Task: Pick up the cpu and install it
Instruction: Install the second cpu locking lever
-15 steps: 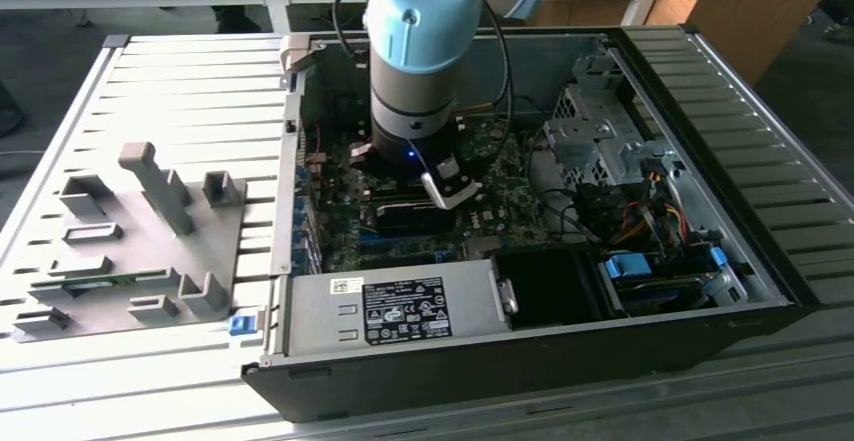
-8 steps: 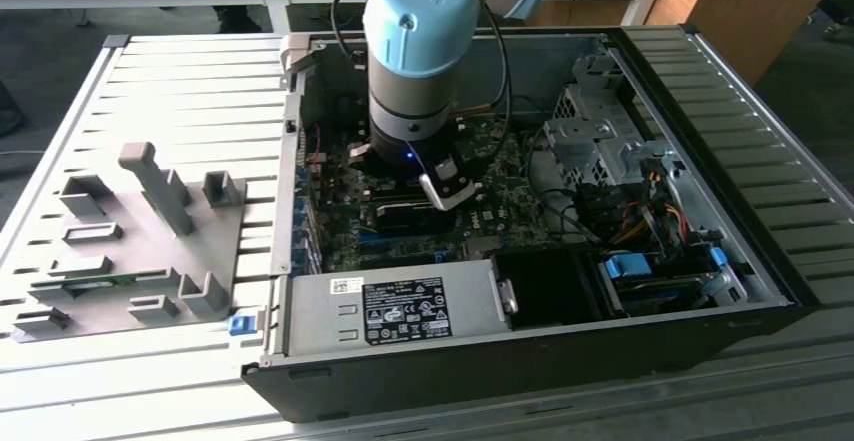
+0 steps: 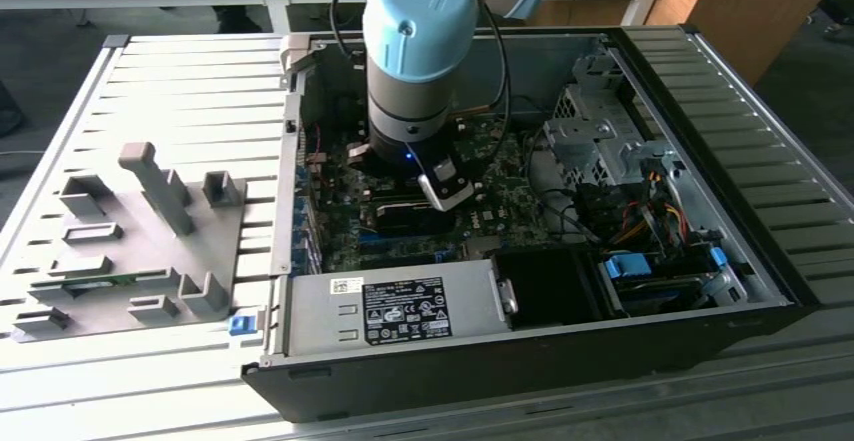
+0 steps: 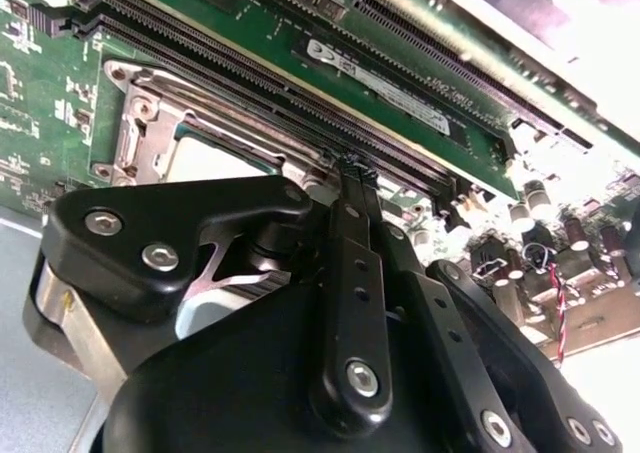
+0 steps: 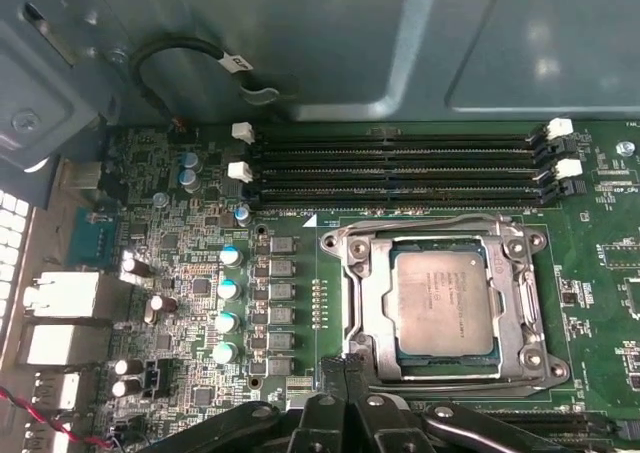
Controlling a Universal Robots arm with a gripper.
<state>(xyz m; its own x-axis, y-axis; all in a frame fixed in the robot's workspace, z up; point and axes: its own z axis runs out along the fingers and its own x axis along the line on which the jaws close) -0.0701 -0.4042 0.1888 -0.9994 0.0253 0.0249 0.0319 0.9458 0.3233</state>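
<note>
Cpu (image 5: 441, 301) already sits in the socket (image 5: 447, 309) on the motherboard (image 5: 180, 273); your fingers (image 5: 345, 365) are pressed together, empty, just beside the frame; drifting could scrape the chip.

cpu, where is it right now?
In the first wrist view, the cpu lies flat inside the metal socket frame on the motherboard, beside the memory slots.

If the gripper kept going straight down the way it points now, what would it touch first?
Most likely the motherboard, at the edge of the socket frame beside the cpu already seated inside. The gripper has its fingertips together and points there, though the gap left is hard to judge.
</note>
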